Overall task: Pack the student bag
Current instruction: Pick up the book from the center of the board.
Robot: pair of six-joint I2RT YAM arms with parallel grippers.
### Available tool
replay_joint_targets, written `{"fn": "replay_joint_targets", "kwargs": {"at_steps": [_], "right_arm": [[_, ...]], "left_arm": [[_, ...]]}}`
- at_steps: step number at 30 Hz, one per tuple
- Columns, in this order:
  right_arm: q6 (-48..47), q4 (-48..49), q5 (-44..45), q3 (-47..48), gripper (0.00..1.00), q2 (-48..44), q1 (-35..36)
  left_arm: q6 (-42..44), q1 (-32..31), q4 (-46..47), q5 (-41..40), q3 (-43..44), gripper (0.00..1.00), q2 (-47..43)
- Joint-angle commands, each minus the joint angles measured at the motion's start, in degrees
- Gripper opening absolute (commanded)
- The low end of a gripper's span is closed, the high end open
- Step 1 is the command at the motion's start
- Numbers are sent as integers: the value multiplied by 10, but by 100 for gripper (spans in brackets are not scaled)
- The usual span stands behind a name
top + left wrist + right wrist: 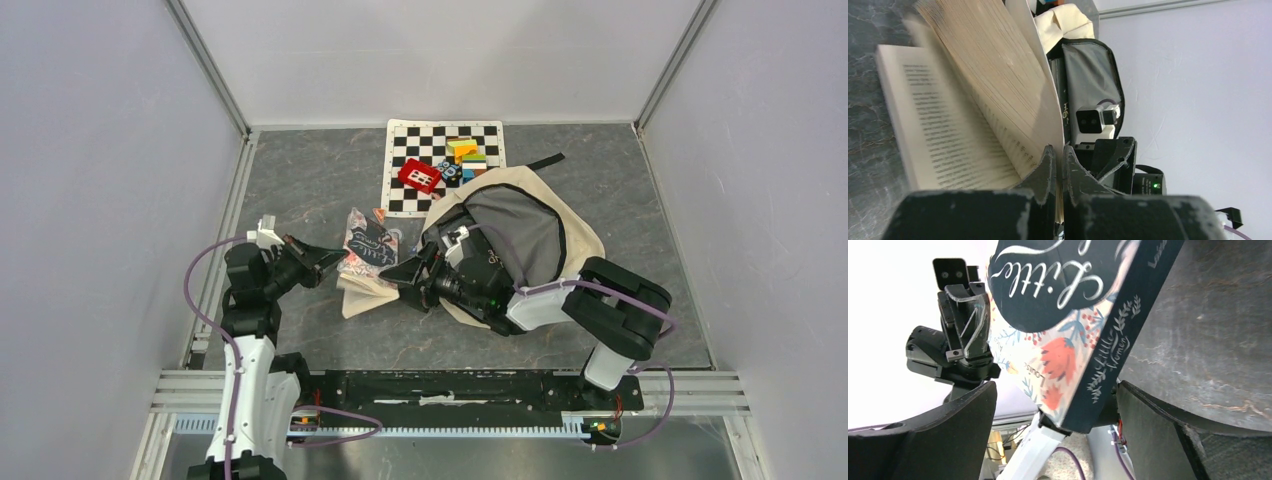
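The student bag (575, 240) lies right of centre, cream with a grey lining (525, 225), its mouth facing left. A paperback book (368, 245) with a dark floral cover reading "Little Women" (1073, 315) hangs just left of the bag, pages fanned open (973, 100). My left gripper (335, 262) is shut on the book's edge, pinching the cover and a few leaves (1059, 155). My right gripper (402, 270) reaches out from over the bag and stands open, its fingers either side of the book's lower spine corner (1057, 385) without touching it.
A checkerboard mat (400, 195) lies at the back with a red block (419, 176) and stacked coloured blocks (465, 155) on it. A black strap (545, 160) trails behind the bag. Grey walls close in the dark stone-patterned floor (300, 180).
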Motion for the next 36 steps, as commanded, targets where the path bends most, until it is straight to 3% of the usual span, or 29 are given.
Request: {"fn": "replay_joint_targets", "kwargs": {"at_steps": [1,9,15,16,23,25,27,31,34,36], "right_arm": [[48,82,11,-6,94,-10,11],[71,112,20,-18,91,2,13],[46,91,28,0,85,12,12],[43,90,32,-1,82,12,12],[-19,38,73,-8,31,-40,9],[-49,6,95,-12,16,-70,6],[-86,-26,119,-19,5,-106,1],[-192,-106,160,-22,0,-187,-10],[-276,-160,169,-15,0,-244,-19],[-341,-195,160,-1,0,-273,-23]], "left_arm": [[-82,-3,120,32,-6,2,-23],[-90,-3,123,36,-18,2,-32],[-80,-8,123,88,-53,2,-38],[-79,-11,123,96,-58,2,-42],[-70,-20,123,118,-72,2,-52],[-59,-20,111,113,-67,15,-52],[-32,-19,83,103,-54,34,-52],[40,-19,-1,76,-8,80,-50],[73,-20,-26,74,23,97,-46],[81,-20,-22,84,36,100,-42]]}}
